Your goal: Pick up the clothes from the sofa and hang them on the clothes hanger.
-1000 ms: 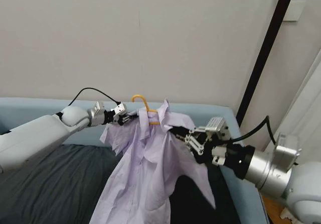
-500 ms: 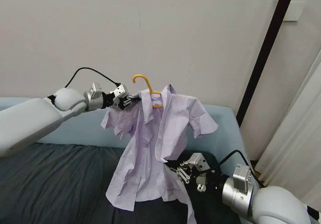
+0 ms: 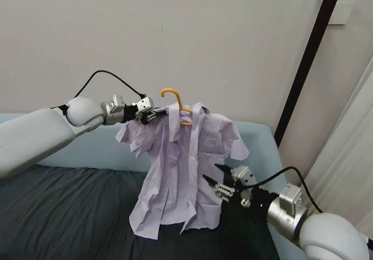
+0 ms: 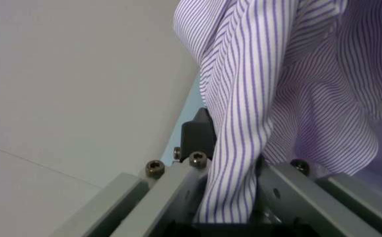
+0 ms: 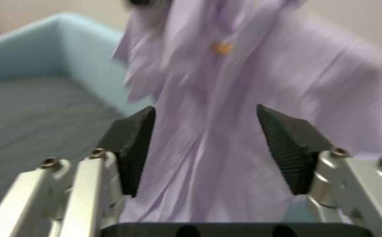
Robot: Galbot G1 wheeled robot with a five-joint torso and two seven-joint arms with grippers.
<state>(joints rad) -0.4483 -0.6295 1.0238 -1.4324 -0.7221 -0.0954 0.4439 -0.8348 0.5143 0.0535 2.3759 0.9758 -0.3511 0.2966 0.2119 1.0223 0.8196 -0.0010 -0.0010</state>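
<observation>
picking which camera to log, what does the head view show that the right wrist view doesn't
Head view: the left claw shut on the shoulder of the shirt, the hanger rising from its collar, and a black pole by the wall. Right wrist view: the right claw up close, its ribbed pads spread, with the shirt beyond them. Both: the shirt hanging above the sofa, and the right claw open.

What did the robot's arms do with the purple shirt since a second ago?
The right gripper drew the shirt's front edge down and then let go of it; it is now open beside the hem. The left gripper raised the shirt and the yellow hanger a little higher. Unchanged: the left gripper stays clamped on the shirt's shoulder, above the sofa.
</observation>
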